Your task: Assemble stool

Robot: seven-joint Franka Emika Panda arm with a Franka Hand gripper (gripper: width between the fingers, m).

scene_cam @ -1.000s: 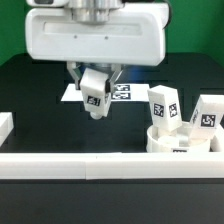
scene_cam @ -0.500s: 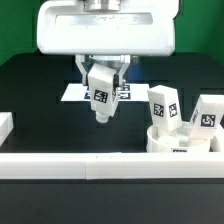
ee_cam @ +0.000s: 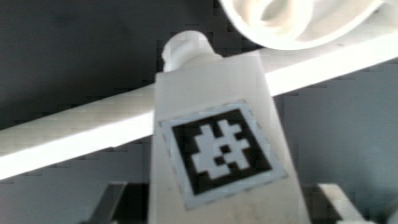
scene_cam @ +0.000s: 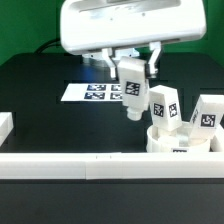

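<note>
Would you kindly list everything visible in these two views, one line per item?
Held leg block: one, white with a black-and-white tag, in the air above the table.
Other leg blocks: two, white with tags, rising from the seat, leaning a little.
Seat: one, white, round, at the exterior view's right, just behind the front rail.
Marker board: one, white with tags, flat on the table behind the held leg block.
Front rail: one, white, along the near edge.
Short rail piece: one, white, at the exterior view's left.
Table: one, black.
Pincer: one, pale fingers under a white housing, shut on the held leg block.
</note>
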